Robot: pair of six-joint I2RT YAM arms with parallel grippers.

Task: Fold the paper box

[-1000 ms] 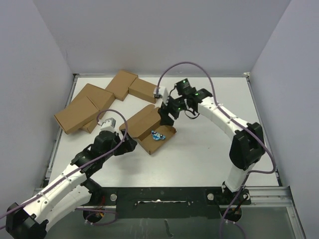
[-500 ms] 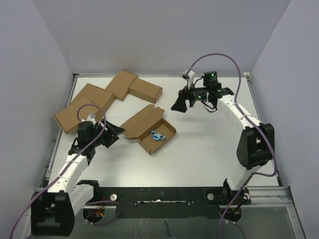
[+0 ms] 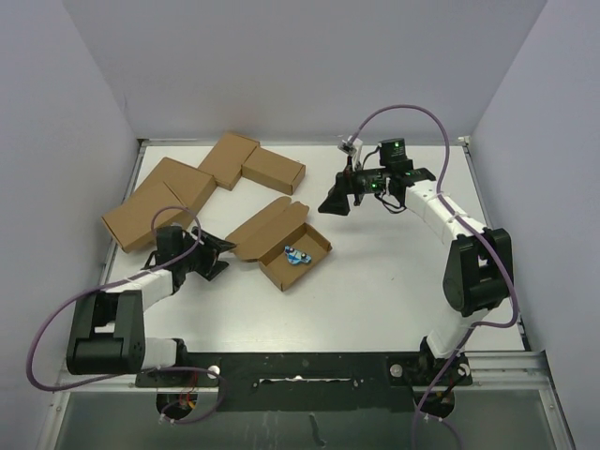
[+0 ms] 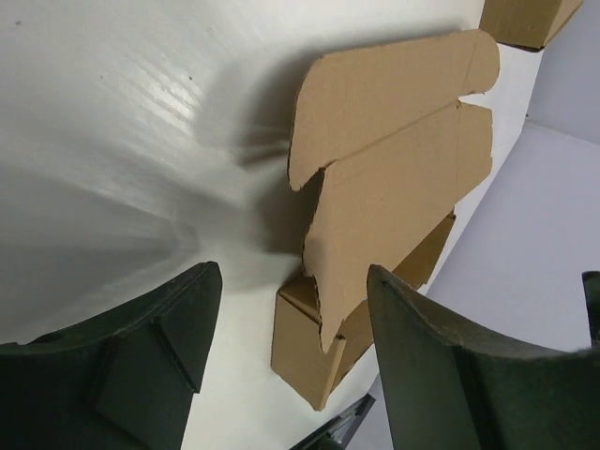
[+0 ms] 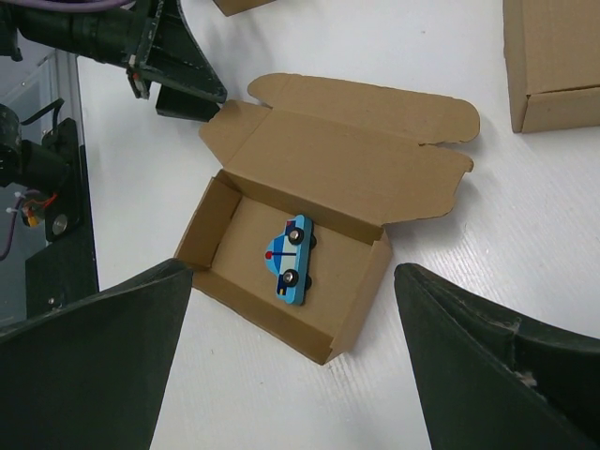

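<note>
Left gripper [image 3: 216,255], right gripper [image 3: 333,201]: released, empty. Paper box [image 3: 281,239] lid open just ahead of left gripper; recommend lifting by free edge

No readable text or labels (anywhere)

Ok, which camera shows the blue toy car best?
The right wrist view: the toy car lies whole and large inside the open paper box. The top external view shows only a small blue speck; the left wrist view does not show it.
</note>
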